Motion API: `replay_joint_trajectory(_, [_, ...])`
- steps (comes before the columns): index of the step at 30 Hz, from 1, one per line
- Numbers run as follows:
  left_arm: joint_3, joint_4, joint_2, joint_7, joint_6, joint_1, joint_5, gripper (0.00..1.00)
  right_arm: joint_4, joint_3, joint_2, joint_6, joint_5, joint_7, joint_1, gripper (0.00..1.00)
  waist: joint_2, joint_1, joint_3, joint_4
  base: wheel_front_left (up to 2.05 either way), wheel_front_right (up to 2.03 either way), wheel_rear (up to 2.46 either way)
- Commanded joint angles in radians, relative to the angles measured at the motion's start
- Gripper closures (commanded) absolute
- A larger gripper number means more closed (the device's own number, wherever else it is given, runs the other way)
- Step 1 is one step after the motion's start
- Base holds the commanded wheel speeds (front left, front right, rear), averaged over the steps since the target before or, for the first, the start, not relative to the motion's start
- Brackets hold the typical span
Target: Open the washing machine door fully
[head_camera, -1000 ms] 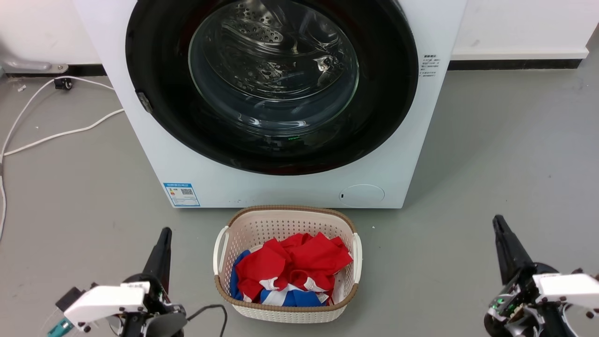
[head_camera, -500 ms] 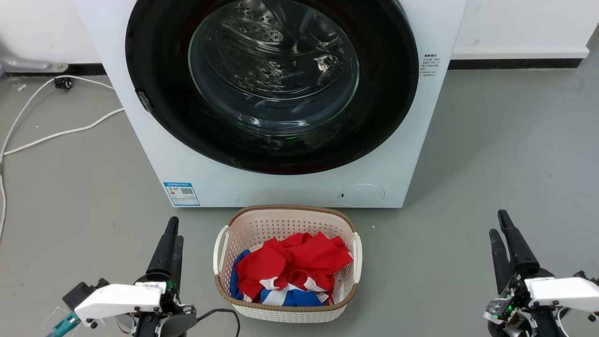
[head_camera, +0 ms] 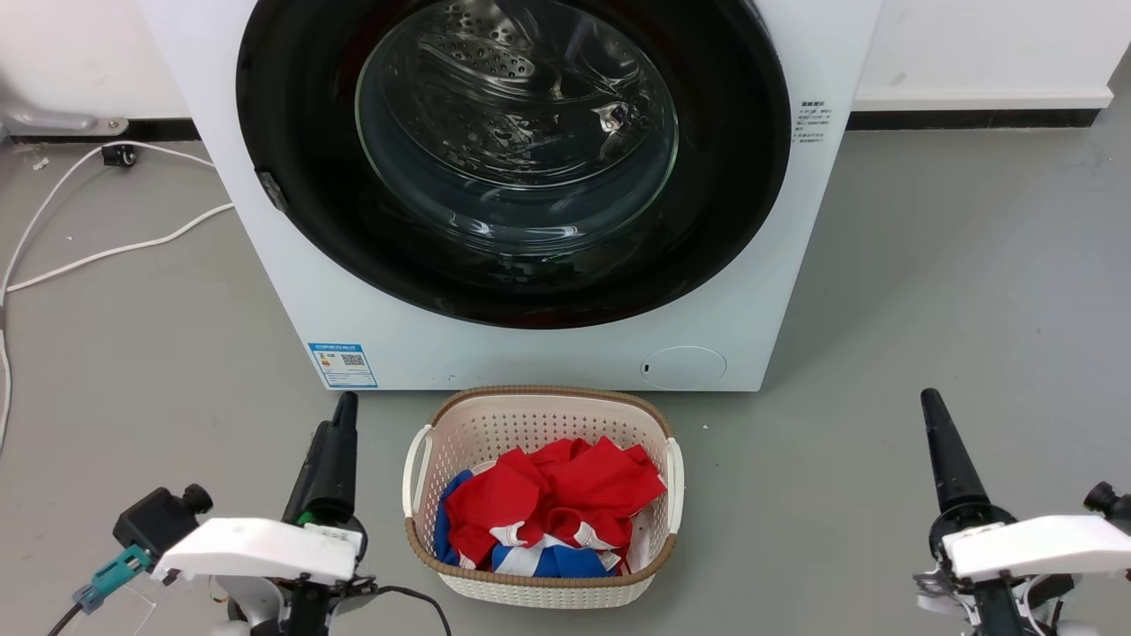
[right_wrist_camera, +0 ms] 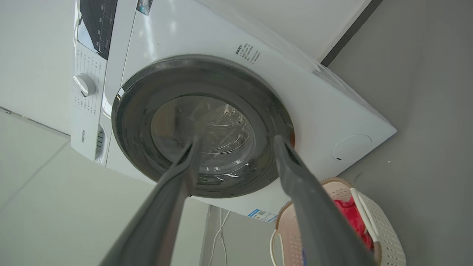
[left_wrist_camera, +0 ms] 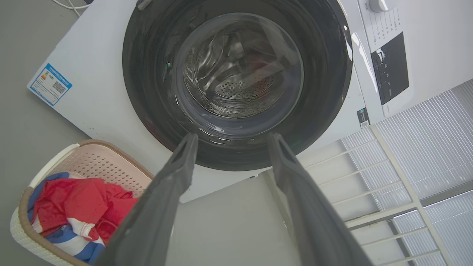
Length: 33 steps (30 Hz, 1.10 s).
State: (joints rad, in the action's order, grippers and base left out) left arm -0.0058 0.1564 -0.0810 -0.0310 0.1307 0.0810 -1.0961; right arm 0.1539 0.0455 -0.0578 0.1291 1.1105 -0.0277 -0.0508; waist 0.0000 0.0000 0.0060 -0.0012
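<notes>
Well ahead of both spread, empty jaws, the washing machine door [head_camera: 517,141] looks shut, facing the robot.

Grey floor [head_camera: 972,265], white wall [head_camera: 972,44]

One washing machine [head_camera: 292,291]: one washing machine door [head_camera: 724,221], one small white flap [head_camera: 683,367], one dial [right_wrist_camera: 84,84], one dark control panel [left_wrist_camera: 391,70]. Two labels: one blue sticker [head_camera: 343,366], one block of printed text [head_camera: 811,122]. One laundry basket [head_camera: 539,393]; garments [head_camera: 548,495] inside red and blue, number unclear. Two white cable runs [head_camera: 106,256]. Two grippers: left gripper [head_camera: 345,406], right gripper [head_camera: 929,402], two fingers [left_wrist_camera: 177,173] each.
</notes>
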Motion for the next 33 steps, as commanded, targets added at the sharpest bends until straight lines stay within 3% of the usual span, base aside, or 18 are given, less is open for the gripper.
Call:
replay_joint_trajectory(1, [-0.010, -0.019, -0.005, -0.009, 0.000, 0.010, 0.040, 0.00, -0.022, -0.005, -0.001, 0.002, -0.052, -0.011, -0.004, 0.00, 0.0000, 0.0000, 0.000, 0.000, 0.00, 0.00, 0.00])
replay_joint_trajectory(12, [-0.047, -0.007, -0.020, -0.047, -0.003, 0.007, 0.248, 0.00, -0.036, -0.014, 0.000, 0.002, -0.331, -0.027, 0.010, 0.00, 0.0000, 0.0000, 0.003, 0.000, 0.00, 0.00, 0.00])
replay_joint_trajectory(33, [-0.098, -0.009, -0.069, -0.109, -0.027, 0.022, 0.542, 0.00, -0.098, -0.018, 0.003, 0.002, -0.660, -0.039, 0.037, 0.00, 0.0000, 0.0000, 0.008, 0.000, 0.00, 0.00, 0.00])
